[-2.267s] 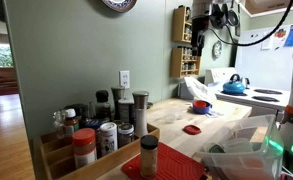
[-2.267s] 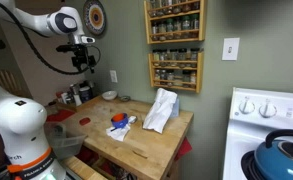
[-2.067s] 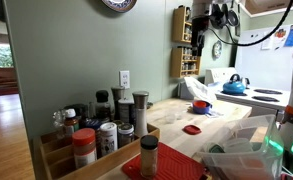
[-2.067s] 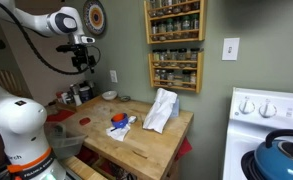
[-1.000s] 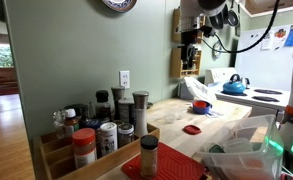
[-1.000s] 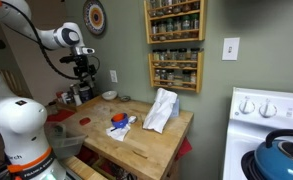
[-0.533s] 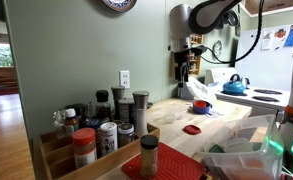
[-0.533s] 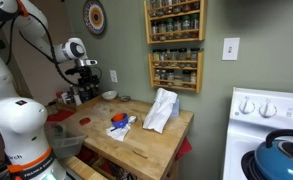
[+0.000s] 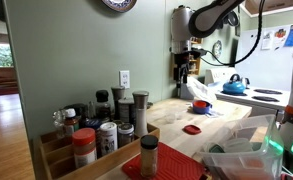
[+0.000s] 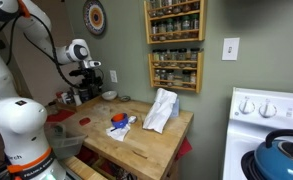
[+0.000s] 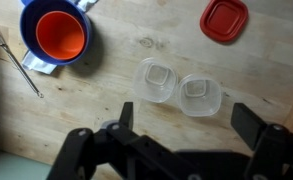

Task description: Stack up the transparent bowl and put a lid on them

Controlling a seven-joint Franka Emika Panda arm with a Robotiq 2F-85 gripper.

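Observation:
In the wrist view two small transparent bowls [image 11: 156, 80] [image 11: 200, 95] sit side by side, touching, on the wooden table. The small square red lid [image 11: 224, 20] lies flat beyond them, and it also shows in both exterior views [image 9: 192, 129] [image 10: 84, 120]. My gripper [image 11: 186, 120] is open and empty, hanging well above the table with the bowls just ahead of its fingertips. It also shows in both exterior views [image 9: 183, 72] [image 10: 89, 90]. The transparent bowls are faint but can be made out in the first exterior view.
A blue bowl holding an orange bowl [image 11: 56, 35] sits on a cloth with a metal utensil [image 11: 21, 65] beside it. A white cloth [image 10: 161, 110] lies mid-table. A spice rack [image 9: 91, 135], a red mat with a spice bottle [image 9: 148, 155] and a blue kettle [image 9: 236, 85] stand around.
The arm has come down from high near the wall shelf toward the table, and the gripper now hangs lower over the bowls. Nothing on the table has moved.

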